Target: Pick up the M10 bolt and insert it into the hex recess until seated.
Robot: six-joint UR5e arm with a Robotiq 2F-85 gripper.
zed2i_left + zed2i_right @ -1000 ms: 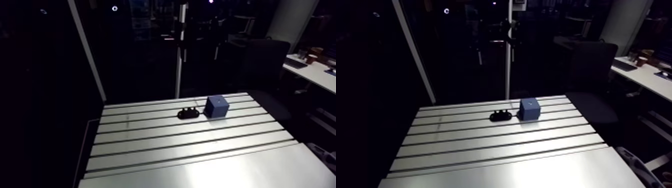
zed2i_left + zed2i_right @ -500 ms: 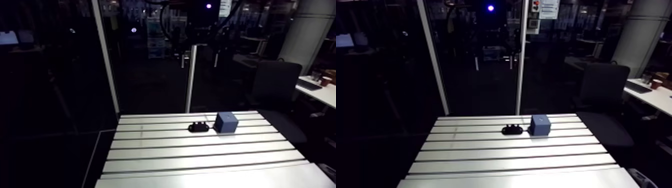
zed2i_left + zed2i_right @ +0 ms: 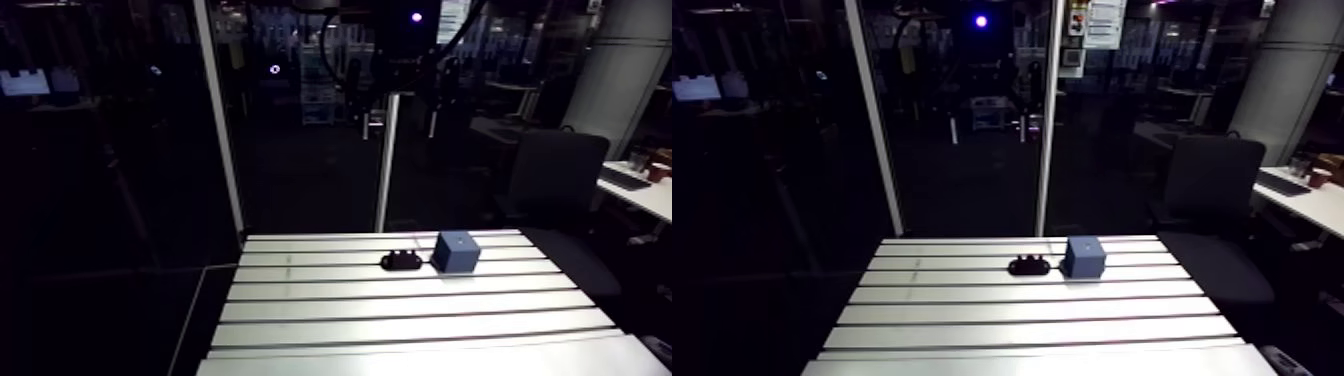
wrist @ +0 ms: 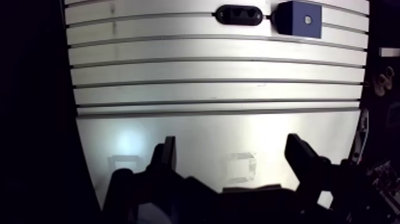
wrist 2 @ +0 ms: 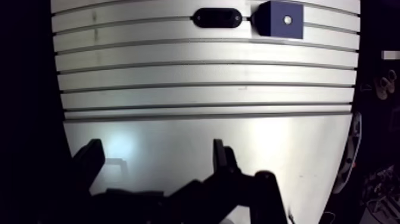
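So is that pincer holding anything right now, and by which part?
Nothing: the pincer is open with only table between its fingers; the blue cube and black piece lie ahead.

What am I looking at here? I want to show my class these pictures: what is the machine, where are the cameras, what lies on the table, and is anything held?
This is a robot arm at a grooved metal table. Two pictures come from a camera riding high on the arm, looking across the table. The other two come from a camera at the wrist, looking down past the grasping tool, whose two dark fingers rise into view. Each camera has two eyes, so each scene shows twice. Well ahead of the tool sit a blue block and, close beside it, a small black oval piece. The tool is open and holds nothing.
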